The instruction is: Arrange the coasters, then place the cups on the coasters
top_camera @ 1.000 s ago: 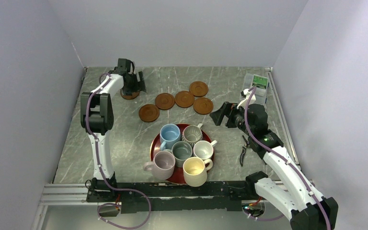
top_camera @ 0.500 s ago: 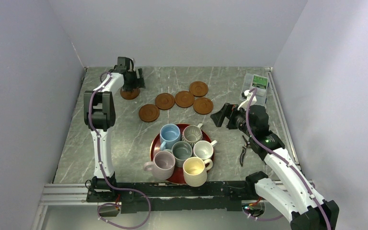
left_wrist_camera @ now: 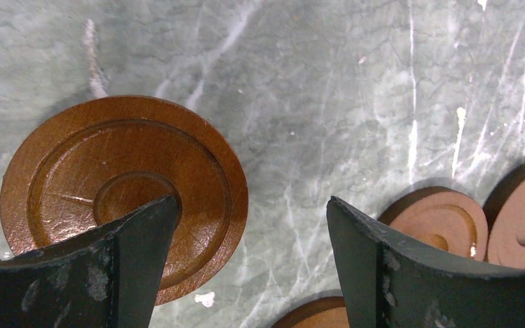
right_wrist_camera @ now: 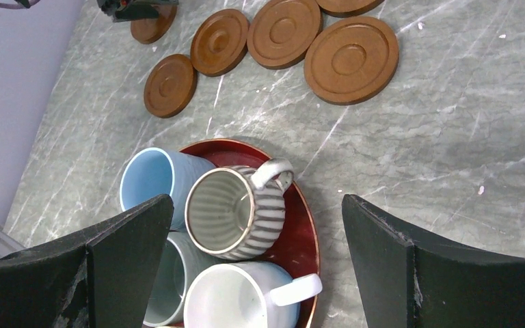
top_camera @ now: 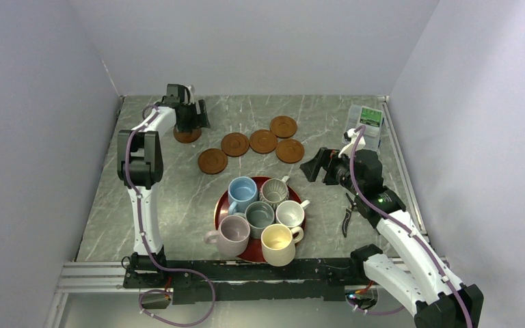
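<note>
Box (top_camera: 368, 121) – label txt illegible, cups (top_camera: 260, 216) on tray (top_camera: 218, 209)

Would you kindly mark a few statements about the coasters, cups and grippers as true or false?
No cup stands on a coaster yet. True.
Six coasters lie on the table. True.
The left gripper is shut on a coaster. False: its jaws stand open over the leftmost coaster.
The right gripper holds a cup. False: it is open and empty.
The cups sit on a blue tray. False: the tray is red.
</note>
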`<state>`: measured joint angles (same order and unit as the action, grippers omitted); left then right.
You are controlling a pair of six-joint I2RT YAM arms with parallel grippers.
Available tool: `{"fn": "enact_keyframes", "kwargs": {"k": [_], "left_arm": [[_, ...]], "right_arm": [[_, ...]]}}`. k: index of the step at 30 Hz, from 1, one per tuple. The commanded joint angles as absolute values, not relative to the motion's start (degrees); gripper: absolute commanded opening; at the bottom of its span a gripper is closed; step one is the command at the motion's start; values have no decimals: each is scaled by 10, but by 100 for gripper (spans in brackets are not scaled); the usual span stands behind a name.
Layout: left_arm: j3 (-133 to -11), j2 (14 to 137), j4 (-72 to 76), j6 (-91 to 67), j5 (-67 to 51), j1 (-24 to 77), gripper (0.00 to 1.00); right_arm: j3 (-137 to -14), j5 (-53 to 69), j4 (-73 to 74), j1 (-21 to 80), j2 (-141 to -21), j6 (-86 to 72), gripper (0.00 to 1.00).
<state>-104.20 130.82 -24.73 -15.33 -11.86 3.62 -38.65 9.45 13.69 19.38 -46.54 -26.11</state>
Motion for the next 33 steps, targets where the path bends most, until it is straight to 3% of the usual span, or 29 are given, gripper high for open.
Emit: {"fn": "enact_keyframes", "kwargs": {"k": [1,33], "left_arm": [[-1018,1299,-293,-173,-169,67,87],[-965,1257,-279,-197,-203,119,86]], "right_arm": [[-399,92,128,193,-457,-253,100],[-374,87,124,194,-432,-264,100]]}}
